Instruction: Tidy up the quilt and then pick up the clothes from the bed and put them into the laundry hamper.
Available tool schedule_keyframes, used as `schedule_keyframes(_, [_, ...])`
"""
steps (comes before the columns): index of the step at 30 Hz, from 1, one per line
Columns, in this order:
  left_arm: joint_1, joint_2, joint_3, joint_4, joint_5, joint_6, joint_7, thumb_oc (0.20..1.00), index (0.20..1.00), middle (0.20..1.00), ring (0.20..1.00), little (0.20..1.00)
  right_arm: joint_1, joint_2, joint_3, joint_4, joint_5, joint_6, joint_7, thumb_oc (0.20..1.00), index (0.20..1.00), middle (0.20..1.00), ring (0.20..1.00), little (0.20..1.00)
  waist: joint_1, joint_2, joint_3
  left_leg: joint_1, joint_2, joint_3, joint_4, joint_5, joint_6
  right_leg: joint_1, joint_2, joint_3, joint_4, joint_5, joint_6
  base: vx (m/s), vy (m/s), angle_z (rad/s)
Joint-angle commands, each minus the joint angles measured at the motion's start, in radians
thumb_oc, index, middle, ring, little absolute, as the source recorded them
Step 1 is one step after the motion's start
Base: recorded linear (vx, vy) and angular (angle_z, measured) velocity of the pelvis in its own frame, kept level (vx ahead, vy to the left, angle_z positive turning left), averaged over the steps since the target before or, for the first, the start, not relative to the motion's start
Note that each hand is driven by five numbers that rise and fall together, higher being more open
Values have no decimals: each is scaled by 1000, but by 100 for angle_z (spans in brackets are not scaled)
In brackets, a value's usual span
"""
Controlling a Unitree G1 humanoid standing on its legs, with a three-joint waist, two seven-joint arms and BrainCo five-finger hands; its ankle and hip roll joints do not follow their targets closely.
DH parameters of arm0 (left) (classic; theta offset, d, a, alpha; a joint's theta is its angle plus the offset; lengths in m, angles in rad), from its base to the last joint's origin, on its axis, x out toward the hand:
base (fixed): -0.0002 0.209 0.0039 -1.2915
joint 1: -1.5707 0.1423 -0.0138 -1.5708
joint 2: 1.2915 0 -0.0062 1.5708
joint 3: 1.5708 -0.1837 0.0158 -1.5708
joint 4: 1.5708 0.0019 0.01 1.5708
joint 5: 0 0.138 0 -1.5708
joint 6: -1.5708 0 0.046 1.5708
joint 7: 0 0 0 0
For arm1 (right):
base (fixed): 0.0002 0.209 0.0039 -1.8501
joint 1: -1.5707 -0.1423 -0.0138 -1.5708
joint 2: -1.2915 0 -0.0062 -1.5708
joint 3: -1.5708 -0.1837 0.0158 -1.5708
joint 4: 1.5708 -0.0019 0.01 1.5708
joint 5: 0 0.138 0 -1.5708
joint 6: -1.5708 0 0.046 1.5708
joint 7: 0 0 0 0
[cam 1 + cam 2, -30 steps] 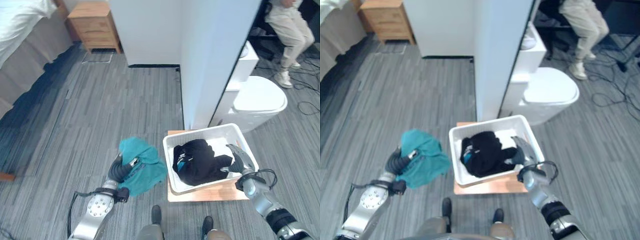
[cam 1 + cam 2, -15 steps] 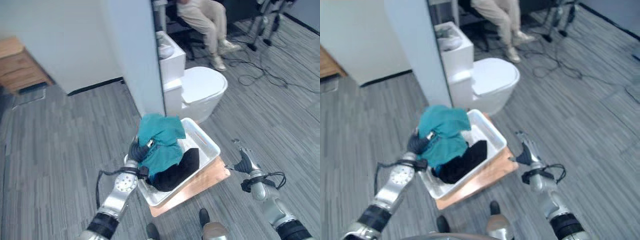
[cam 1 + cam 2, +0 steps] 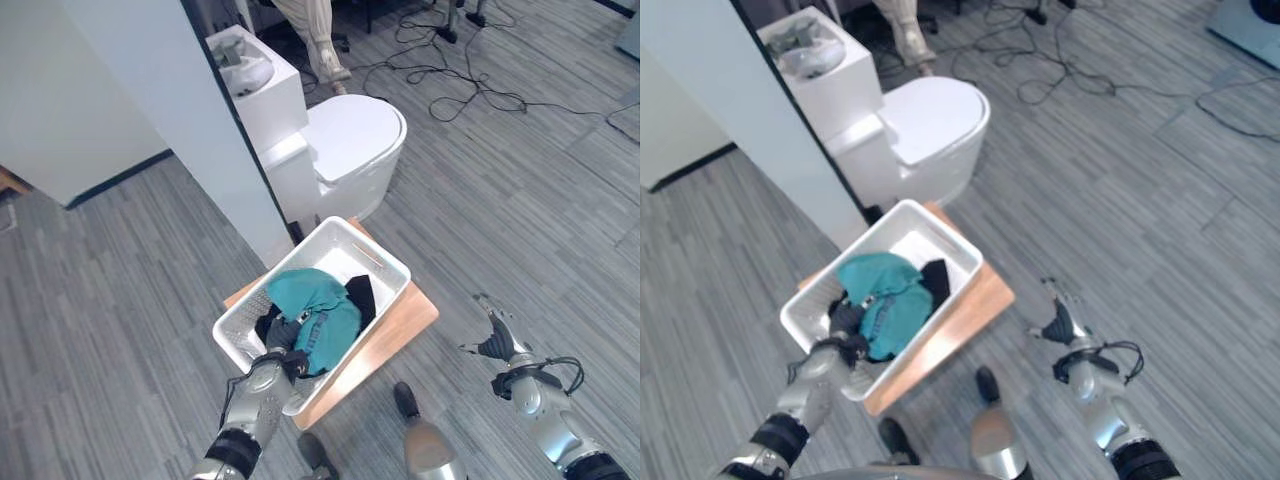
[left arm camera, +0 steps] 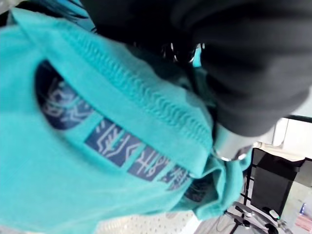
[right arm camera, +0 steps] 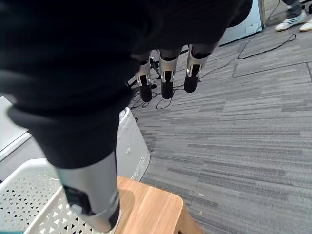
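The white laundry hamper (image 3: pixel 385 262) sits on a low wooden board (image 3: pixel 405 325), directly ahead of the left hand (image 3: pixel 283 360) and off to the left of the right hand (image 3: pixel 497 340), with a white toilet (image 3: pixel 350 135) beyond it. Inside lies the teal garment (image 3: pixel 315 305), bunched on top of a black one (image 3: pixel 360 292) — its mass runs away from the left hand toward the hamper's far corner. The left hand is at the hamper's near rim, buried in the teal cloth; whether it is grasping or has let go I cannot tell, as fabric covers the fingers in the left wrist view. The right hand hangs released, fingers straight, well apart over the floor. So the next move turns on the left hand, which is the nearer — it likely needs to free itself and lift back toward the robot. The teal garment's fabric carries print, not legible.
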Motion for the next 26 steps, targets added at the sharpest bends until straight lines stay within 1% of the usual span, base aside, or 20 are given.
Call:
schedule_keyframes(1, [-34,80,29,-31,-118,16,-73,1000,1000,1000,1000,1000,-26,-55,-35,-41,12,-41,26,1000,1000,1000,1000,1000,20,20,16,121,70,-14,3,-92,-68,-10,-5,-38,-1,-72,59,40,3,-1])
schedule_keyframes(3, [23,177,-6,-112,-4,6,-71,1000,1000,1000,1000,1000,-27,-48,-27,-9,29,-42,25,1000,1000,1000,1000,1000,34,21,16,137,74,-23,3,-85,-71,18,-3,-51,-2,-74,52,53,-22,7])
schedule_keyframes(4, [47,264,3,-173,234,-40,-42,1000,1000,1000,1000,1000,-22,-36,-26,27,52,-49,25,1000,1000,1000,1000,1000,51,18,13,155,75,-31,3,-92,-71,49,-1,-62,-2,-86,52,35,-39,18])
schedule_keyframes(5, [57,278,17,-180,309,-41,-35,1000,1000,1000,1000,1000,-22,-31,-27,45,64,-52,31,1000,1000,1000,1000,1000,61,15,9,155,76,-35,3,-86,-72,54,0,-66,-2,-84,49,29,-22,23])
schedule_keyframes(6, [59,277,19,-182,312,-40,-34,1000,1000,1000,1000,1000,-23,-31,-26,46,65,-53,30,1000,1000,1000,1000,1000,60,14,10,156,76,-36,3,-86,-72,55,0,-66,-2,-85,49,5,-24,26])
schedule_keyframes(7, [77,296,54,-188,432,-47,-22,1000,1000,1000,1000,1000,-25,-12,-24,97,91,-55,40,1000,1000,1000,1000,1000,81,8,4,166,77,-45,3,-85,-73,76,0,-77,-2,-90,46,23,-31,20])
schedule_keyframes(9, [97,302,86,-154,529,-44,-11,1000,1000,1000,1000,1000,-29,13,-22,149,105,-53,44,1000,1000,1000,1000,1000,99,-2,2,177,78,-53,3,-85,-74,96,2,-89,-2,-95,44,5,-19,16])
schedule_keyframes(10, [98,302,87,-153,531,-45,-11,1000,1000,1000,1000,1000,-31,13,-20,152,105,-55,43,1000,1000,1000,1000,1000,98,-3,3,178,78,-54,3,-85,-74,98,2,-89,-2,-95,44,-10,10,20])
schedule_keyframes(12, [136,263,119,-50,532,-42,-5,1000,1000,1000,1000,1000,-50,51,-7,250,129,-44,49,1000,1000,1000,1000,1000,122,-13,-7,189,79,-67,3,-84,-75,120,2,-105,-2,-99,42,10,-3,15])
schedule_keyframes(13, [136,263,120,-48,532,-43,-4,1000,1000,1000,1000,1000,-52,51,-5,253,129,-46,48,1000,1000,1000,1000,1000,121,-13,-6,190,79,-68,3,-84,-75,121,2,-106,-2,-99,42,9,-4,6])
schedule_keyframes(14, [134,222,135,86,524,-61,20,1000,1000,1000,1000,1000,-67,82,13,329,153,-44,51,1000,1000,1000,1000,1000,135,-22,-13,192,79,-74,3,-82,-77,131,2,-116,-2,-100,41,-1,3,7])
schedule_keyframes(15, [131,221,135,91,524,-64,21,1000,1000,1000,1000,1000,-70,82,14,333,154,-46,50,1000,1000,1000,1000,1000,134,-22,-12,192,79,-75,3,-82,-77,131,2,-117,-2,-100,41,-11,12,10])
schedule_keyframes(16, [151,186,166,166,487,-71,48,1000,1000,1000,1000,1000,-83,109,24,399,183,-37,51,1000,1000,1000,1000,1000,153,-31,-16,192,77,-88,3,-81,-75,139,2,-125,-2,-101,39,-8,9,13])
schedule_keyframes(17, [150,186,167,168,487,-73,48,1000,1000,1000,1000,1000,-85,110,25,403,184,-39,49,1000,1000,1000,1000,1000,152,-31,-16,192,77,-88,3,-81,-75,140,1,-126,-2,-101,39,-12,14,21])
schedule_keyframes(19, [153,150,189,285,477,-74,74,1000,1000,1000,1000,1000,-96,149,30,494,234,-33,53,1000,1000,1000,1000,1000,170,-39,-21,190,75,-101,3,-79,-76,147,1,-135,-2,-103,38,-2,5,23])
schedule_keyframes(20, [162,115,212,380,462,-71,92,1000,1000,1000,1000,1000,-109,186,33,583,283,-29,56,1000,1000,1000,1000,1000,189,-48,-27,189,74,-115,3,-79,-76,155,0,-145,-2,-107,36,2,-4,20])
schedule_keyframes(22, [168,94,227,433,445,-66,97,1000,1000,1000,1000,1000,-119,202,34,631,301,-25,57,1000,1000,1000,1000,1000,199,-52,-30,188,73,-122,3,-79,-75,162,0,-153,-2,-109,35,9,-2,23])
schedule_keyframes(23, [176,53,248,527,399,-49,95,1000,1000,1000,1000,1000,-140,234,35,716,338,-13,65,1000,1000,1000,1000,1000,219,-58,-37,186,73,-136,3,-78,-75,171,0,-164,-2,-112,34,16,2,27])
schedule_keyframes(24, [174,53,248,528,398,-50,95,1000,1000,1000,1000,1000,-142,234,35,719,339,-14,65,1000,1000,1000,1000,1000,218,-58,-37,186,73,-137,3,-78,-75,171,0,-165,-2,-113,34,27,10,34])
schedule_keyframes(26, [176,3,249,642,384,-30,84,1000,1000,1000,1000,1000,-172,271,44,847,366,-1,72,1000,1000,1000,1000,1000,240,-63,-48,185,71,-155,3,-78,-75,185,-2,-180,-2,-117,33,34,26,27])
